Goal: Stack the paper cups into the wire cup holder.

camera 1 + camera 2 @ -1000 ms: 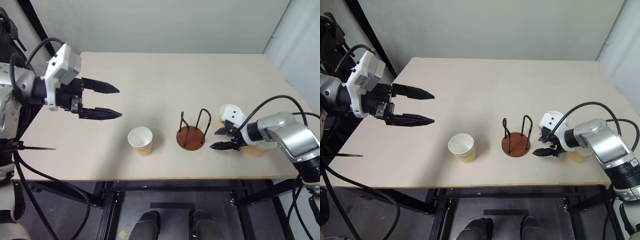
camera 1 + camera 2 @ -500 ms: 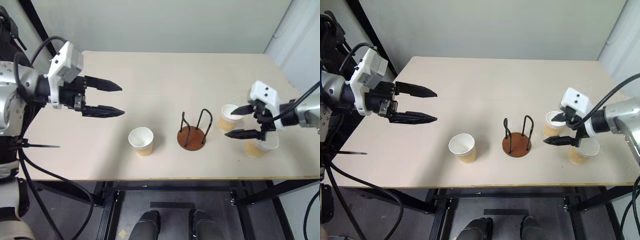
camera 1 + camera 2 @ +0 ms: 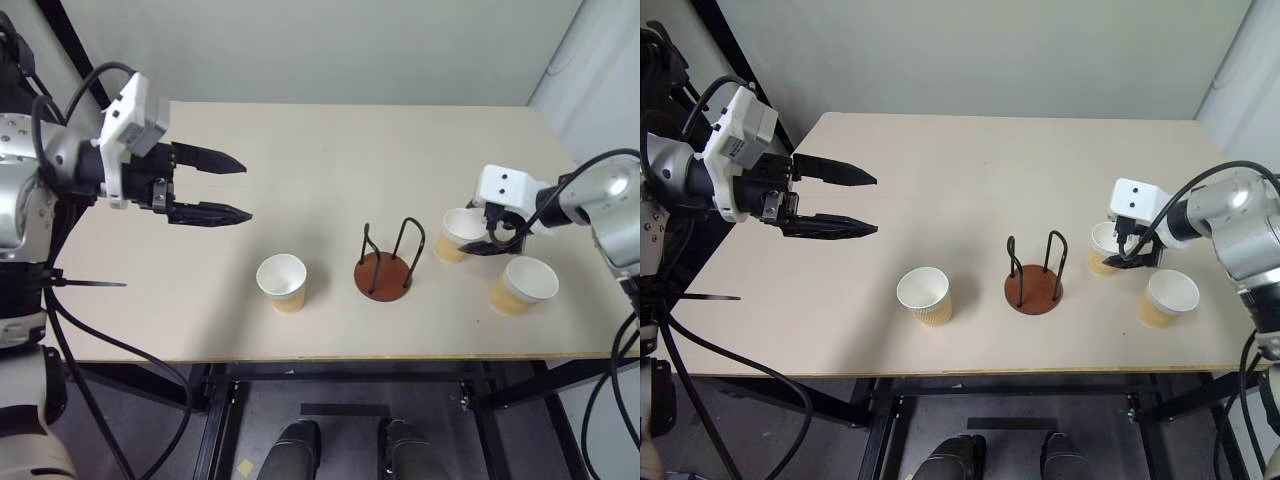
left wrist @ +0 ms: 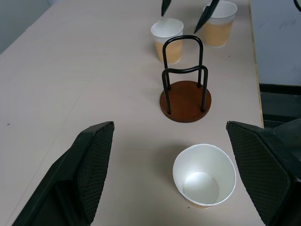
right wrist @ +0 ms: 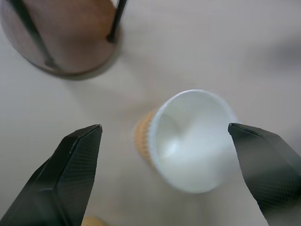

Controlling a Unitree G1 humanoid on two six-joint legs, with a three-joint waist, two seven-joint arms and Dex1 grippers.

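the pale table (image 3: 330,150) in the head view carries three upright paper cups, tan-walled and white inside, around the empty wire cup holder (image 3: 385,262): one (image 3: 281,282) to its left, two to its right, with the right gripper (image 3: 492,238) spread wide over the nearer cup (image 3: 456,234), where an off-centre close could tip or crush it. the left wrist view shows the left gripper (image 4: 183,183) spread and empty, clear of the cups. the right wrist view puts that cup's rim between the pads (image 5: 75,169), untouched.
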